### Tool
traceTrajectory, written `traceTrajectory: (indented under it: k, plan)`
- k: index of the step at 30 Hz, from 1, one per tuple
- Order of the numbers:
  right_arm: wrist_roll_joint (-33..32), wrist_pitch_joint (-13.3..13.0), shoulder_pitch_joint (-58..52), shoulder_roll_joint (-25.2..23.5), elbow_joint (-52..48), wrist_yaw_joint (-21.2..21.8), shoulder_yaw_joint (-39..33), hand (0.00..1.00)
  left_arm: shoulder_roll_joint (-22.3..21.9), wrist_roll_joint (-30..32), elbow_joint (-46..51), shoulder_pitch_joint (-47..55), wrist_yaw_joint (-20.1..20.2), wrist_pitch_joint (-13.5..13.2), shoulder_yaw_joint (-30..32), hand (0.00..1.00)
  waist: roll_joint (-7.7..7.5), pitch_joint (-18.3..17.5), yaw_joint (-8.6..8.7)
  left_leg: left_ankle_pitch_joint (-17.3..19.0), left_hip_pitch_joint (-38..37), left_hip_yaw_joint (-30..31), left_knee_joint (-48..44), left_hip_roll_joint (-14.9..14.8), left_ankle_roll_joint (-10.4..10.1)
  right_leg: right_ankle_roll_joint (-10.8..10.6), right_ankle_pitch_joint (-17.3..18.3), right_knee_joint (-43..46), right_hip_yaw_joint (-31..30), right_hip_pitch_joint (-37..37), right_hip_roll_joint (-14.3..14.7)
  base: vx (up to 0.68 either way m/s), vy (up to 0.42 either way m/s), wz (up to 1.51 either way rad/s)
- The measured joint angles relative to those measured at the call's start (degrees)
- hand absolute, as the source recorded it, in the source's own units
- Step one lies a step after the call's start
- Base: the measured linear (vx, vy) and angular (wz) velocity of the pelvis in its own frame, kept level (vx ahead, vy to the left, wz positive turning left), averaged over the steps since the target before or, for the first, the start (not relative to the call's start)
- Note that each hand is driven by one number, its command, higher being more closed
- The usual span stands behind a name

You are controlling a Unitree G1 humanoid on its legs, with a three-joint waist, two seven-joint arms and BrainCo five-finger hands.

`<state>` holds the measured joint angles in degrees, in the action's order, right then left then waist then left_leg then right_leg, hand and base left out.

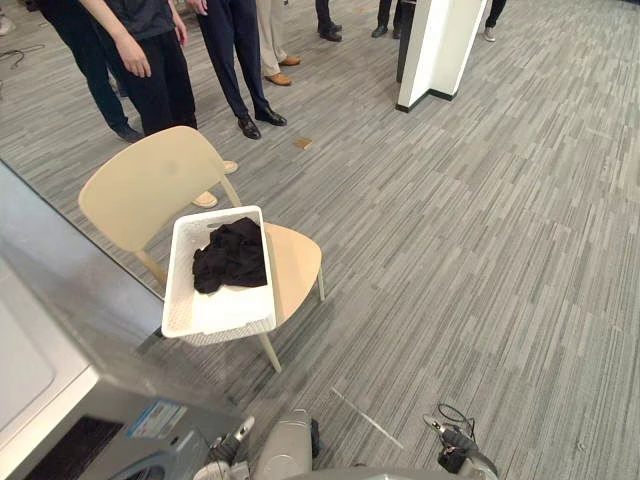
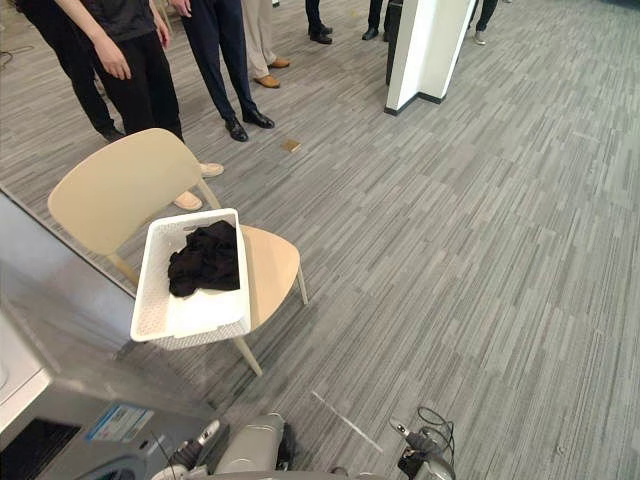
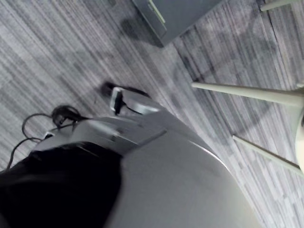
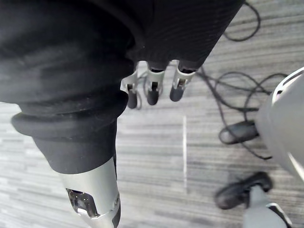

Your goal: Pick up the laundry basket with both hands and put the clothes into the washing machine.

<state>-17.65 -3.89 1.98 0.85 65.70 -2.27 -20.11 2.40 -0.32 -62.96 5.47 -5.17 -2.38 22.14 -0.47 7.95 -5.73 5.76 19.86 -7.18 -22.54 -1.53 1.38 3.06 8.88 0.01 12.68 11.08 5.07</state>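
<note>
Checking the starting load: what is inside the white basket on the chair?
Bunched black clothes fill the basket's far half; near half bare. Anything beneath them is hidden.

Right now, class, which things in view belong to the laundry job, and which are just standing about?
For the job:
white laundry basket
black clothes in it
washing machine
right hand, empty

Just standing about:
beige chair under the basket
people behind it
white pillar

the basket [image 1: 180,272] is white with tiny holes, the clothes [image 1: 232,256] are black, the chair [image 1: 150,185] is creamy yellow, the washing machine [image 1: 62,335] is grey and the floor [image 1: 480,220] has thin grey stripes.
</note>
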Motion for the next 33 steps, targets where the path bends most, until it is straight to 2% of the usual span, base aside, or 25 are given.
traceTrajectory:
  k: [1, 2, 5, 6, 7, 8, 9, 10, 11, 13, 14, 15, 16, 18, 19, 20, 21, 22, 23, 24, 25, 26, 28, 30, 33]
  plan:
    - [0.1, -0.2, 0.7, -0.7, -0.4, 0.2, 1.0, 0.00, 0.3, 0.0, -0.2, 0.4, 0.1, 0.1, 1.1, 0.00, -1.53, -0.5, -0.76, -2.6, -1.7, -2.1, 3.2, 1.7, 2.2, -0.9, 0.5, -0.5, -0.9, 0.6, -1.8, 0.43, 0.079, 0.01]
    - [0.1, -0.3, 1.0, -0.8, -0.6, 0.3, 1.0, 0.00, 0.2, 0.0, -0.6, 0.4, 0.1, 0.2, 1.9, 0.00, -2.05, -0.5, -0.83, -2.2, -2.3, -1.9, 4.1, 2.3, 3.4, -1.4, 0.2, -0.3, -1.1, 0.4, -2.4, 0.53, 0.111, 0.12]
    - [0.4, -0.6, 1.5, -0.6, -1.6, 1.2, 3.9, 0.00, -0.4, -0.2, -0.7, 0.7, 0.1, 0.7, 4.5, 0.00, -2.11, -0.6, -1.63, -0.5, -5.0, -1.8, 4.1, 2.8, 5.0, -2.2, -0.1, 9.8, -2.9, -2.5, -3.6, 0.48, 0.146, 0.05]
    - [0.4, -0.7, 1.7, -0.7, -1.1, 1.5, 5.6, 0.00, -0.3, -0.5, -0.7, 1.6, 0.1, 0.8, 4.5, 0.00, -1.88, -0.6, -1.87, 1.0, -8.1, -1.5, 5.2, 2.3, 4.7, -5.8, -0.4, 22.0, -3.1, -6.5, -4.1, 0.33, 0.119, -0.09]
    - [0.5, -0.8, 1.7, -0.8, -0.8, 1.7, 6.2, 0.00, -0.3, -0.8, -0.6, 2.1, 0.1, 0.9, 4.4, 0.00, -1.74, -0.7, -1.77, 2.1, -9.8, -1.0, 5.9, 2.1, 4.4, -8.9, -1.3, 29.1, -3.3, -8.8, -4.3, 0.50, 0.128, 0.16]
    - [0.7, -0.7, 1.2, -0.9, -0.3, 2.2, 6.8, 0.00, 0.0, -1.4, -0.6, 2.2, 0.1, 1.0, 3.9, 0.00, -1.88, -0.4, -1.30, 3.7, -12.9, 0.7, 6.3, 2.7, 4.5, -15.9, -5.2, 44.6, -3.7, -14.6, -6.0, 0.41, 0.065, 0.76]
    - [1.7, -0.7, 0.3, -0.8, -0.3, 2.5, 6.8, 0.00, 0.9, -1.6, -0.6, 1.5, 0.1, 0.9, 2.0, 0.00, -2.19, -0.5, -0.63, 3.8, -15.0, 3.5, 6.2, 4.1, 4.7, -15.9, -5.5, 57.0, -3.8, -19.4, -8.2, 0.49, 0.021, 1.09]
    - [2.1, -0.6, -0.4, -0.5, -0.2, 2.5, 6.9, 0.00, 0.9, -2.0, -0.5, 0.9, 0.1, 0.9, 1.5, 0.00, -2.18, -0.5, -0.24, 3.8, -16.4, 5.6, 6.2, 4.6, 4.7, -15.5, -5.1, 61.5, -3.6, -21.0, -8.6, 0.37, -0.041, 1.58]
    - [2.5, -0.9, -1.4, 0.6, -0.8, 2.6, 6.6, 0.00, 0.7, -2.9, -0.4, -0.2, 0.0, 0.8, 0.9, 0.00, -1.07, -0.1, 0.61, 3.8, -19.0, 9.9, 6.1, 4.7, 4.7, -13.9, -3.9, 66.5, -3.6, -24.4, -8.6, 0.42, -0.074, 1.52]
    - [2.5, -0.9, -2.4, 1.5, -0.9, 2.5, 6.3, 0.00, 0.3, -3.5, 0.5, -1.5, 0.0, 0.6, 1.0, 0.00, -0.71, -0.1, 1.43, 3.8, -20.6, 14.9, 5.8, 4.9, 4.7, -10.8, -2.1, 66.2, -3.2, -27.5, -10.0, 0.30, -0.095, 1.53]
    - [2.5, -1.0, -4.1, 1.7, -2.3, 2.5, 5.6, 0.00, -0.4, -3.5, 0.7, -2.7, -0.1, 0.6, 1.2, 0.00, -0.52, -0.1, 1.69, 4.0, -20.8, 18.8, 5.1, 5.2, 4.4, -7.9, -0.6, 63.0, -4.5, -30.1, -11.1, 0.26, -0.133, 1.75]
    - [2.0, -0.9, -6.0, 1.6, -4.6, 2.4, 4.8, 0.00, -1.7, -3.5, 1.0, -4.3, -0.2, 0.5, 1.5, 0.00, -0.27, 0.0, 1.75, 4.7, -20.7, 22.3, 3.9, 5.7, 3.2, -5.6, 0.4, 56.7, -9.0, -31.9, -11.6, 0.26, -0.146, 1.77]
    - [2.0, -1.0, -6.7, 1.6, -5.7, 2.3, 4.8, 0.00, -2.4, -3.5, 1.2, -4.7, -0.3, 0.5, 2.2, 0.00, -0.14, -0.1, 1.85, 5.3, -20.5, 24.1, 3.3, 5.9, 2.1, -4.6, 0.7, 52.3, -12.5, -31.8, -11.6, 0.20, -0.139, 1.59]
    - [1.8, -0.9, -7.7, 1.5, -6.5, 2.0, 4.5, 0.00, -3.2, -2.9, 1.7, -5.7, -0.3, 0.4, 3.1, 0.00, -0.14, -0.3, 2.00, 8.3, -20.2, 29.5, 1.4, 6.1, -0.9, -4.8, 0.7, 38.6, -25.0, -28.9, -11.1, 0.24, -0.276, 1.99]
    - [1.6, -0.6, -8.3, 1.3, -6.4, 1.7, 4.4, 0.00, -3.3, -2.9, 1.9, -6.1, -0.5, 0.0, 2.7, 0.00, -0.17, -1.5, 2.61, 10.8, -19.1, 32.9, 0.6, 5.7, -1.5, -7.6, -0.7, 32.9, -26.9, -26.4, -12.4, 0.28, -0.402, 2.54]
    - [1.4, -0.5, -8.7, 0.7, -6.2, 1.3, 4.3, 0.00, -3.3, -2.6, 2.2, -6.4, -0.5, -0.2, 2.5, 0.00, -0.95, -2.4, 3.51, 12.8, -18.5, 34.4, 0.4, 5.5, -2.2, -11.4, -3.3, 28.9, -25.0, -24.0, -14.4, 0.22, -0.385, 2.18]
    - [1.4, -0.3, -8.8, 0.1, -5.9, 1.2, 4.3, 0.00, -3.2, -2.2, 2.4, -6.5, -0.4, -0.3, 2.7, 0.00, -1.67, -2.8, 3.49, 13.4, -18.4, 35.9, 0.2, 5.5, -3.2, -14.4, -1.0, 27.3, -23.4, -22.7, -15.4, 0.18, -0.375, 1.53]
    - [1.4, 0.1, -8.5, 0.1, -5.4, 1.4, 3.7, 0.00, -3.7, -2.2, 2.4, -5.5, -0.6, -0.3, 2.8, 0.00, -1.20, -4.2, 2.53, 13.8, -18.0, 37.0, -0.2, 3.2, -4.5, -14.0, 1.0, 23.2, -18.8, -19.4, -15.1, 0.17, -0.471, 0.88]
    - [1.2, -0.4, -8.1, 0.7, -5.8, 1.4, 1.6, 0.00, -4.6, -2.3, 2.2, -4.4, -1.0, -0.4, 3.2, 0.00, 0.70, -5.3, 2.17, 13.1, -17.1, 37.3, 1.3, 0.5, -5.8, -13.6, 1.1, 19.4, -14.9, -18.2, -13.5, 0.14, -0.566, 0.56]
    - [1.2, -0.4, -8.0, 1.1, -5.8, 1.3, 0.5, 0.00, -4.9, -2.3, 1.4, -4.2, -1.1, -0.3, 3.1, 0.00, 1.14, -5.6, 2.19, 12.5, -16.8, 37.5, 2.7, -0.7, -6.7, -13.0, 0.9, 18.3, -13.9, -18.0, -12.6, 0.08, -0.511, 0.71]
    - [1.2, -0.3, -8.0, 2.1, -4.5, 1.2, -2.0, 0.00, -5.5, -2.3, -0.2, -3.6, -1.2, -0.1, 2.8, 0.00, 3.25, -6.5, 2.41, 9.8, -16.8, 39.0, 6.6, -3.6, -9.3, -11.9, 0.3, 16.4, -11.0, -16.8, -10.8, 0.04, -0.448, 0.60]
    - [1.2, -0.2, -7.9, 2.2, -4.1, 1.2, -2.2, 0.00, -5.5, -2.3, -0.4, -3.5, -1.2, -0.1, 2.7, 0.00, 3.27, -6.5, 2.36, 9.4, -16.8, 39.1, 7.0, -3.8, -9.4, -11.9, 0.2, 16.3, -10.8, -16.7, -10.7, 0.02, -0.319, 0.65]
    - [1.2, 0.0, -7.9, 2.5, -2.8, 1.2, -2.4, 0.00, -5.1, -2.4, -0.6, -2.6, -1.2, -0.3, 2.0, 0.00, 3.17, -6.5, 2.49, 6.4, -16.9, 39.3, 9.4, -5.4, -11.1, -10.9, -0.2, 15.3, -9.0, -15.9, -9.7, -0.02, -0.249, 0.42]
    - [1.3, 0.0, -6.7, 2.7, -1.4, 1.2, -2.4, 0.00, -4.3, -2.5, -0.7, -2.2, -1.2, -0.3, 1.4, 0.00, 2.77, -6.2, 3.47, 3.5, -15.5, 40.3, 10.6, -6.1, -12.4, -9.1, -1.3, 12.6, -5.3, -14.3, -8.7, -0.04, -0.194, 0.68]
    - [1.2, -0.1, -6.3, 2.4, -1.3, 1.1, -2.3, 0.00, -3.6, -2.5, -0.4, -2.2, -1.2, -0.5, 0.0, 0.00, 2.43, -5.6, 3.57, 1.3, -13.1, 37.1, 9.4, -5.5, -11.7, -8.5, -1.8, 11.6, -1.5, -13.1, -9.4, -0.09, -0.037, 0.79]
